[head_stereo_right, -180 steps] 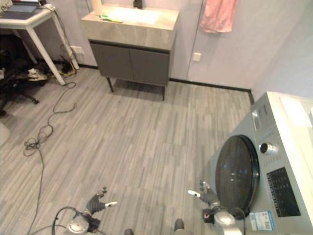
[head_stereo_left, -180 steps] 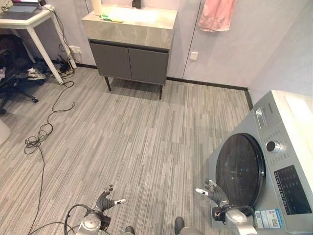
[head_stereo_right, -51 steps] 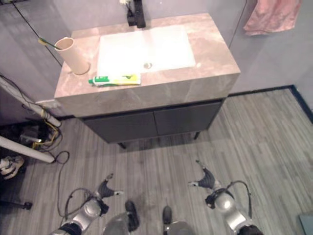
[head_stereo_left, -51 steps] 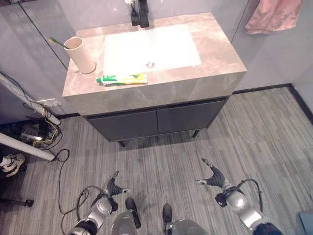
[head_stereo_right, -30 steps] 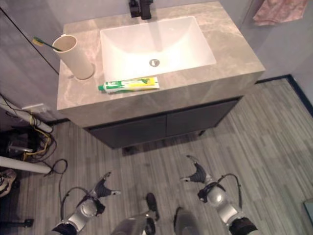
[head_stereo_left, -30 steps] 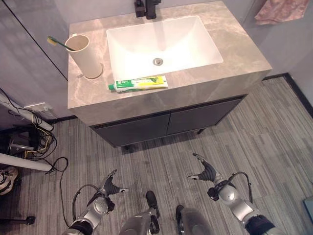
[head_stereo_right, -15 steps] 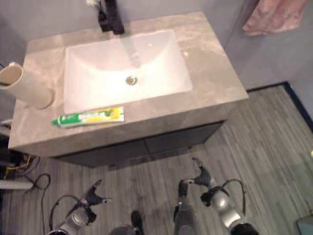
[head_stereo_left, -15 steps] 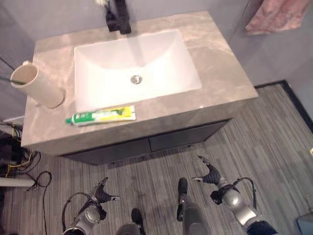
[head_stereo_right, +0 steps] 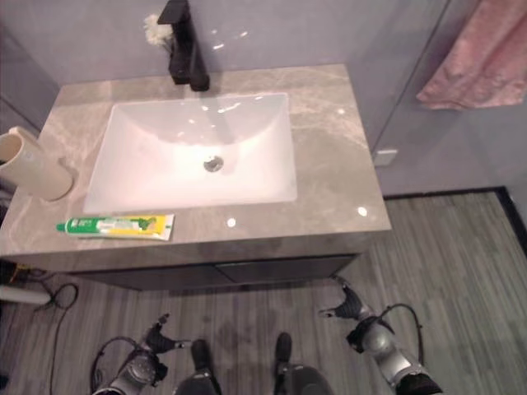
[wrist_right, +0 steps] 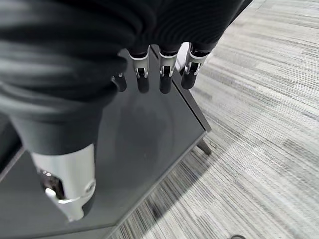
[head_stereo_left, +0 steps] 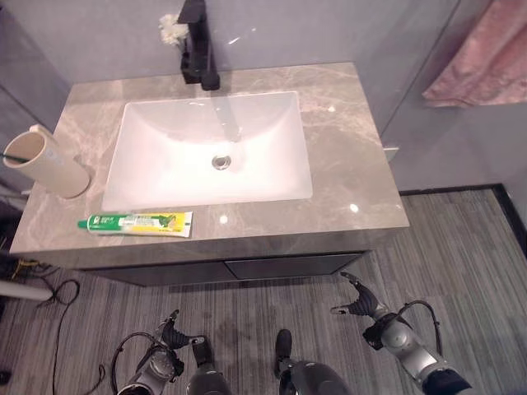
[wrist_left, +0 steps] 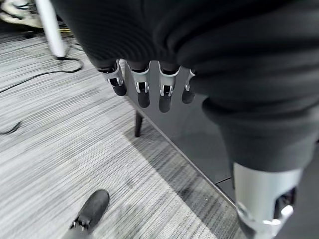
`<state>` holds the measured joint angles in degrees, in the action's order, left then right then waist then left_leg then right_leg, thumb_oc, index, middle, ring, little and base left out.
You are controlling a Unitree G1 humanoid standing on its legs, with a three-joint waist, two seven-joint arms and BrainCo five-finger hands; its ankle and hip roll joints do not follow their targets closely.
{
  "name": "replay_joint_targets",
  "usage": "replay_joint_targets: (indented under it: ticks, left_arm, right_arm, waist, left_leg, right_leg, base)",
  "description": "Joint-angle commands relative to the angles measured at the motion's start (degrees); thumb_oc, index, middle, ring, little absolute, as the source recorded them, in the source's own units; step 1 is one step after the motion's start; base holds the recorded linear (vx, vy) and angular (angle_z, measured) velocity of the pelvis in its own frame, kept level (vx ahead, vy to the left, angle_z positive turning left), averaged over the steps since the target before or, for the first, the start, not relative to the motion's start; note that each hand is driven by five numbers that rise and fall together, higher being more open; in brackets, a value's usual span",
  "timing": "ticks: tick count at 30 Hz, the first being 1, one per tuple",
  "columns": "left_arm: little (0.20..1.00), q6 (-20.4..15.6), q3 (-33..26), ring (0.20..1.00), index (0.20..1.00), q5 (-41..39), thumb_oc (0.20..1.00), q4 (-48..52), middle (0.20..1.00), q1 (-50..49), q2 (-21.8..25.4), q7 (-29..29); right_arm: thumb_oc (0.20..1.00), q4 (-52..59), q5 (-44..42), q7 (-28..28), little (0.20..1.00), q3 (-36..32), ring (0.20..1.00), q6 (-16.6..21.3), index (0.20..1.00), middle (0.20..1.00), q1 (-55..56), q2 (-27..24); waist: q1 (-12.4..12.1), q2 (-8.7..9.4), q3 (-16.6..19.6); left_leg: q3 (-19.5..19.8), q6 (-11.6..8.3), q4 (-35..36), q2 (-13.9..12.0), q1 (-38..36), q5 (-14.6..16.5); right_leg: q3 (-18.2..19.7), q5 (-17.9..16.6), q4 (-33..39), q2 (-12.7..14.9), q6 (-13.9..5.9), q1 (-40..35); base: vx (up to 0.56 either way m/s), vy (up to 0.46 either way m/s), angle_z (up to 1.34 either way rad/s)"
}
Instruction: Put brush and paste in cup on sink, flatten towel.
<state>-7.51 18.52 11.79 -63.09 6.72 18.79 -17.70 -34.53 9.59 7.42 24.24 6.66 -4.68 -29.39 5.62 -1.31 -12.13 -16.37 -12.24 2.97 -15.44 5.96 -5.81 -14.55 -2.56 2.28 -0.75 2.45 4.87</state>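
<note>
Left eye view: a grey marble counter (head_stereo_left: 346, 164) carries one white sink (head_stereo_left: 156, 177) with one black tap (head_stereo_left: 196, 45) at its back edge. One cream cup (head_stereo_left: 45, 162) stands upright at the counter's left end, with one brush (head_stereo_left: 15, 158) poking from its mouth. One green and yellow paste tube (head_stereo_left: 136, 222) lies flat along the front edge, apart from the cup. One pink towel (head_stereo_left: 486, 62) hangs on the wall at right. Striped grey flooring (head_stereo_left: 461, 239) runs below. The left hand (head_stereo_left: 171, 331) and right hand (head_stereo_left: 359, 300) hang low in front of the cabinet, fingers loosely spread, empty.

Right eye view: same layout.

Left wrist view: relaxed fingers (wrist_left: 143, 89) point at the dark cabinet (wrist_left: 199, 129).

Right wrist view: straight fingers (wrist_right: 165, 79), holding nothing, over the cabinet.
</note>
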Motion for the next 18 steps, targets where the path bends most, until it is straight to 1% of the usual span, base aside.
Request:
replay_joint_targets:
  ticks: [1, 4, 5, 7, 8, 9, 10, 11, 12, 13, 14, 15, 16, 17, 18]
  left_arm:
    - [1.0, -0.6, 0.79, 1.0, 1.0, 1.1, 1.0, -1.13, 1.0, 1.11, 1.71, -1.53]
    - [1.0, -0.6, 0.79, 1.0, 1.0, 1.1, 1.0, -1.13, 1.0, 1.11, 1.71, -1.53]
    - [1.0, -0.54, 0.77, 1.0, 1.0, 1.16, 1.0, -1.31, 1.0, 1.13, 1.97, -1.61]
    - [1.0, -0.38, 0.57, 1.0, 1.0, 2.02, 1.0, -2.06, 1.0, 1.82, 3.0, -1.83]
    - [1.0, -0.4, 0.51, 1.0, 1.0, 1.97, 1.0, -2.07, 1.0, 2.02, 3.24, -1.95]
    - [1.0, -0.41, 0.09, 1.0, 1.0, 1.54, 1.0, -2.31, 1.0, 2.08, 3.56, -2.11]
    - [1.0, -0.41, 0.07, 1.0, 1.0, 1.53, 1.0, -2.31, 1.0, 2.1, 3.59, -2.11]
    - [1.0, -0.66, 0.21, 1.0, 1.0, 1.53, 1.0, -1.92, 1.0, 1.97, 3.72, -2.09]
    - [1.0, -0.8, 0.26, 1.0, 1.0, 1.45, 1.0, -1.32, 1.0, 1.88, 3.94, -2.0]
    - [1.0, -1.17, 0.18, 1.0, 1.0, 1.1, 1.0, -0.73, 1.0, 1.7, 4.33, -1.73]
    - [1.0, -1.41, -0.55, 1.0, 1.0, -0.06, 1.0, 0.69, 1.0, 0.92, 4.71, -1.8]
    - [1.0, -1.4, -0.58, 1.0, 1.0, -0.06, 1.0, 0.7, 1.0, 0.93, 4.73, -1.79]
    - [1.0, -2.31, -0.89, 1.0, 1.0, -1.28, 1.0, 2.75, 1.0, -0.3, 5.73, -1.55]
    - [1.0, -2.55, -0.85, 1.0, 1.0, -1.4, 1.0, 3.95, 1.0, -1.07, 6.15, -1.13]
    - [1.0, -3.35, -0.42, 1.0, 1.0, -1.46, 1.0, 6.26, 1.0, -2.64, 6.47, -0.28]
  right_arm:
    - [1.0, 4.0, -1.5, 0.64, 1.0, -0.22, 1.0, 1.46, 1.0, 1.0, -0.39, 0.28]
    - [1.0, 4.0, -1.5, 0.64, 1.0, -0.22, 1.0, 1.46, 1.0, 1.0, -0.38, 0.28]
    - [1.0, 4.29, -1.19, 0.67, 1.0, 0.07, 1.0, 1.4, 1.0, 1.0, -0.57, 0.66]
    - [1.0, 4.74, 0.63, 0.26, 1.0, 1.4, 1.0, 1.17, 1.0, 1.0, -1.29, 1.94]
    - [1.0, 4.5, 0.86, 0.36, 1.0, 1.68, 1.0, 1.14, 1.0, 1.0, -1.57, 2.18]
    - [1.0, 4.38, 0.25, 0.91, 1.0, 1.04, 1.0, 0.9, 1.0, 1.0, -1.44, 2.8]
    - [1.0, 4.38, 0.25, 0.91, 1.0, 1.04, 1.0, 0.89, 1.0, 1.0, -1.47, 2.82]
    - [1.0, 3.69, -0.34, 1.03, 1.0, 0.92, 1.0, 0.93, 1.0, 1.0, -1.61, 3.2]
    - [1.0, 3.04, -0.76, 1.1, 1.0, 0.73, 1.0, 0.83, 1.0, 1.0, -1.92, 3.47]
    - [1.0, 1.49, -1.25, 1.35, 1.0, 0.75, 1.0, 0.81, 1.0, 1.0, -2.5, 4.08]
    - [1.0, -0.82, -2.32, 1.5, 1.0, 0.82, 1.0, 0.82, 1.0, 1.0, -3.24, 4.88]
    - [1.0, -0.86, -2.32, 1.51, 1.0, 0.84, 1.0, 0.84, 1.0, 1.0, -3.3, 4.91]
    - [1.0, -4.64, -5.57, 1.83, 1.0, 0.25, 1.0, 1.05, 1.0, 1.0, -4.11, 5.94]
    - [1.0, -5.5, -6.78, 1.92, 1.0, 0.03, 1.0, 1.08, 1.0, 1.0, -4.28, 6.17]
    - [1.0, -7.03, -7.59, 2.1, 1.0, -0.36, 1.0, 1.04, 1.0, 1.0, -4.53, 6.18]
  waist:
    - [-1.36, 0.1, 0.55]
    - [-1.37, 0.1, 0.58]
    - [-1.45, 0.21, 0.45]
    - [-2.02, 0.89, 0.62]
    - [-2.12, 1.14, 0.61]
    - [-2.04, 1.75, 0.74]
    - [-2.1, 1.81, 0.86]
    - [-2.02, 1.96, 0.67]
    - [-2.33, 1.98, 0.86]
    - [-2.8, 2.08, 0.8]
    - [-3.88, 2.0, 0.59]
    - [-3.92, 2.01, 0.76]
    - [-5.07, 1.63, 0.71]
    - [-6.15, 1.66, 0.98]
    - [-7.03, 1.39, 1.05]
  left_leg:
    - [-1.16, 3.7, -3.1, 3.16, -0.16, -1.4]
    - [-1.17, 3.7, -3.1, 3.16, -0.14, -1.4]
    - [-1.44, 4.17, -2.88, 4.23, -0.7, -0.64]
    - [-2.26, 5.88, -1.22, 7.35, -1.78, 0.98]
    - [-2.37, 6.26, -1.02, 8.17, -1.99, 1.31]
    - [-2.09, 7.51, -0.2, 10.47, -2.37, 2.33]
    - [-2.18, 7.55, -0.2, 10.51, -2.18, 2.22]
    - [-2.03, 7.91, 0.28, 11.35, -2.35, 2.43]
    - [-1.97, 8.24, 1.03, 11.84, -2.06, 2.11]
    - [-1.5, 8.43, 1.63, 12.22, -1.81, 2.11]
    - [-0.75, 8.57, 2.03, 11.96, -1.52, 2.07]
    - [-0.81, 8.57, 2.03, 11.92, -1.26, 1.94]
    - [0.51, 8.41, 2.03, 11.06, -0.84, 1.49]
    - [0.5, 8.3, 2.03, 10.91, -0.75, 1.45]
    - [1.39, 8.03, 2.03, 11.01, -0.6, 1.15]
  right_leg:
    - [4.28, -1.77, -5.03, 13.08, -12.14, 2.1]
    - [4.29, -1.77, -5.04, 13.08, -12.14, 2.13]
    - [4.53, -2.19, -5.07, 14.09, -12.64, 1.86]
    - [5.74, -4.49, -4.91, 17.01, -14.05, 2.42]
    - [6.2, -5.11, -4.86, 17.66, -14.43, 2.61]
    - [7.16, -7.68, -4.56, 19.57, -15.47, 2.99]
    - [7.27, -7.87, -4.46, 19.59, -15.46, 3.21]
    - [7.75, -9.28, -4.63, 20.27, -15.93, 3.46]
    - [7.89, -9.73, -4.48, 20.57, -16.01, 3.96]
    - [7.35, -9.71, -5.07, 20.68, -15.99, 4.6]
    - [6.24, -8.69, -6.81, 20.12, -15.84, 4.5]
    - [6.31, -8.85, -6.74, 20.07, -15.78, 4.77]
    - [6.68, -4.98, -8.55, 15.76, -14.41, 4.88]
    - [4.34, -4.52, -7.99, 15.45, -14.05, 4.58]
    - [2.85, -4.77, -7.23, 16.11, -14.23, 3.75]
  base:
    - [0.02, 0.112, -0.08]
    - [0.01, 0.033, 0.07]
    - [0.04, 0.253, 0.07]
    - [0.05, 0.403, -0.09]
    - [0.06, 0.459, -0.27]
    - [0.03, 0.305, -0.24]
    - [0.03, 0.292, -0.13]
    - [-0.01, 0.145, 0.05]
    - [-0.02, 0.197, 0.07]
    - [-0.04, 0.147, 0.07]
    - [-0.04, 0.076, 0.05]
    - [-0.02, -0.002, 0.13]
    - [0.01, -0.041, 0.17]
    - [0.03, -0.096, 0.48]
    - [0.04, -0.101, 0.52]
